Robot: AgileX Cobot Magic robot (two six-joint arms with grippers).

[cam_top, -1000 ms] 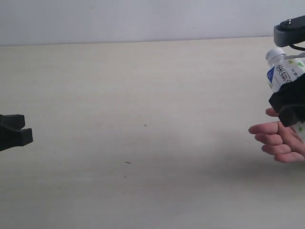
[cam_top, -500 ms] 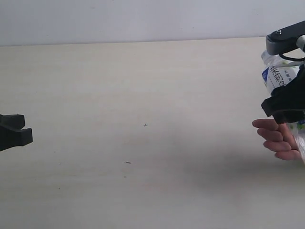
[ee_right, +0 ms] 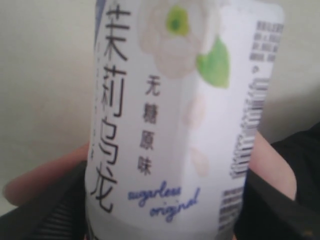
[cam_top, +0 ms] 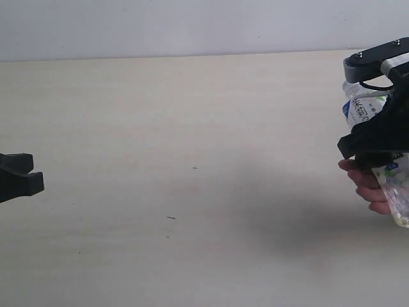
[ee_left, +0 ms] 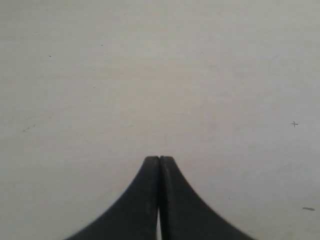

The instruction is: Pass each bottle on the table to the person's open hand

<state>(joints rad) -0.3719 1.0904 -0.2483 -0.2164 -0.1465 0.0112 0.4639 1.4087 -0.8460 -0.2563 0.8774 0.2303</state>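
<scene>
White-labelled bottle (cam_top: 362,110) is clamped in the right tool (cam_top: 377,142), right by the person's open hand (cam_top: 366,181); left tool (cam_top: 30,174) pressed together.

The bottle (ee_right: 150,210) label (ee_right: 210,125) reads 茉莉乌龙 in large vertical black characters, 无糖原味 in smaller ones alongside, then "sugarless original" in blue script. Fine print by the barcode (ee_right: 245,135) is illegible.

Bottle (cam_top: 360,110) at the person's open hand (cam_top: 369,187)
The clear, white-labelled bottle (a pale flower and green leaf printed beside dark characters) hung tilted, base lowermost, over the right edge of the cream table (cam_top: 192,160), its lower part just beside the hand's curled fingers.
</scene>
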